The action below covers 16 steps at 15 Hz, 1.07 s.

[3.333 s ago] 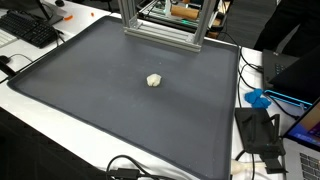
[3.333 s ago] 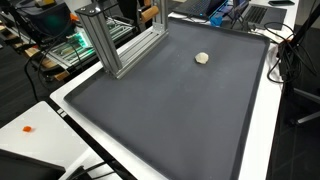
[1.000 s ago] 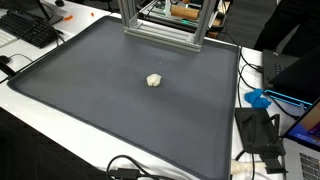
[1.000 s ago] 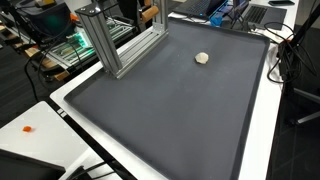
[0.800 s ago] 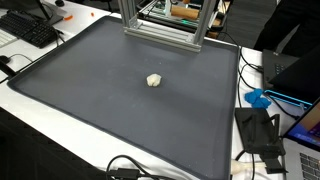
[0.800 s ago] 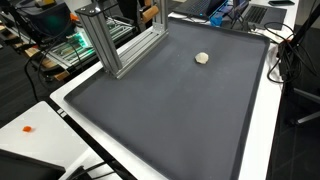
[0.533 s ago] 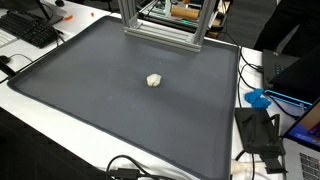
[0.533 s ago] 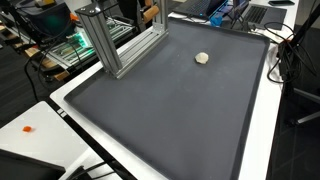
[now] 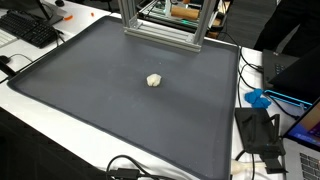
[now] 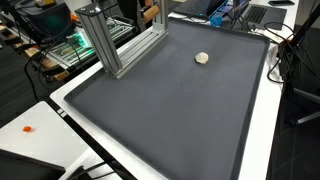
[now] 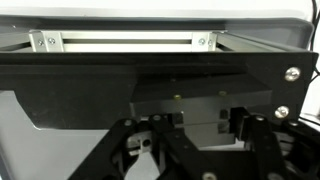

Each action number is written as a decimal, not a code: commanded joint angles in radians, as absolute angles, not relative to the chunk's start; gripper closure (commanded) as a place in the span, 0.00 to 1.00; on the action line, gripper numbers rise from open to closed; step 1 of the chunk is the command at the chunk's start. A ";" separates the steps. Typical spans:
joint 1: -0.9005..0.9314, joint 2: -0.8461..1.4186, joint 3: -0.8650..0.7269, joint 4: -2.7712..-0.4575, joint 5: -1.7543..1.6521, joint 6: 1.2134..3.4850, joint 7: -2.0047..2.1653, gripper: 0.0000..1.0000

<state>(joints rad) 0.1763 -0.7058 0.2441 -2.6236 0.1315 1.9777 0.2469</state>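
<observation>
A small cream-white lump [image 9: 153, 80] [image 10: 202, 58] lies alone on a dark grey mat [image 9: 100, 120] [image 10: 170, 120] in both exterior views. Neither exterior view shows the arm or the gripper. In the wrist view, only the gripper [image 11: 190, 150] linkages show, low in the frame. They sit close against a black plate with screws [image 11: 150, 75] and a grey block. The fingertips are hidden, so I cannot tell how the jaws stand or whether they hold anything. The lump does not appear in the wrist view.
An aluminium frame [image 9: 165, 25] [image 10: 115, 40] stands at one edge of the mat, and its bar [image 11: 120, 41] crosses the top of the wrist view. A keyboard [image 9: 30, 30], a blue object [image 9: 258, 98], a black device [image 9: 258, 130] and cables [image 9: 130, 168] surround the mat.
</observation>
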 commanded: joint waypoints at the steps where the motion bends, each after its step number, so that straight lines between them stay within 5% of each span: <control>1: 0.196 -0.723 0.244 -2.638 0.143 1.963 0.234 0.30; 6: 0.200 -0.724 0.244 -2.636 0.135 1.959 0.224 0.48; 7: 0.200 -0.724 0.243 -2.634 0.134 1.956 0.222 0.45; 10: 0.200 -0.723 0.240 -2.632 0.130 1.953 0.216 0.65; 15: 0.203 -0.719 0.238 -2.629 0.128 1.948 0.202 0.66; 16: 0.202 -0.718 0.239 -2.627 0.127 1.947 0.198 0.25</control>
<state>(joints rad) 0.1835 -0.7071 0.2431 -2.6223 0.1215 1.9722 0.2177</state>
